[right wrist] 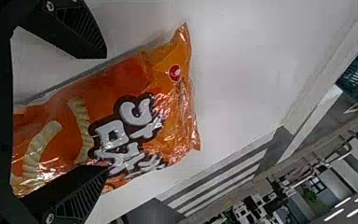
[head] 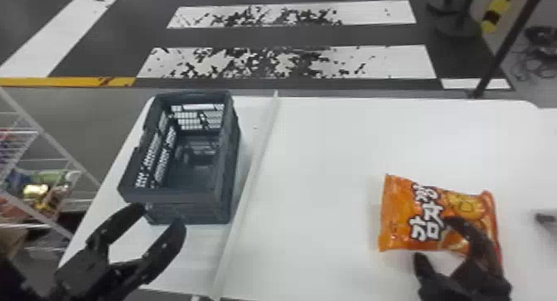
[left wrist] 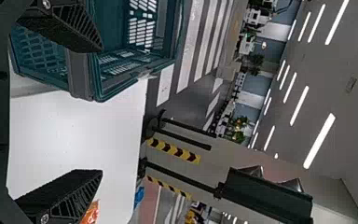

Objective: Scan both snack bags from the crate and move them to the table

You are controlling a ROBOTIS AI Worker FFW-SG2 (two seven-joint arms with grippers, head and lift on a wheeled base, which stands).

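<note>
- At the left edge of the head view we see a white wire rack with colourful packages on it, too blurred for us to make out any writing.
- Lower left, our left gripper has its two black fingers apart, near the front of the crate.
- Left of centre, we have the dark grey crate, upright and open at the top, with lattice walls.
- Across the upper middle, we see white floor stripes speckled with dark patches.
- Just right of the crate, a pale strip runs slantwise over the white table.
- Right of centre, toward the bottom, we find the orange snack bag on the table. It bears big white characters outlined in dark, with round yellow snacks pictured beside them. In the right wrist view we also see pale ridged snack pieces and a small red round mark on it.
- Lower right, our right gripper is at the bag, its fingers apart. In its wrist view, one finger overlaps the bag and the other is beside it.
- Upper right, we see a dark slanting post and a yellow-and-black band.
</note>
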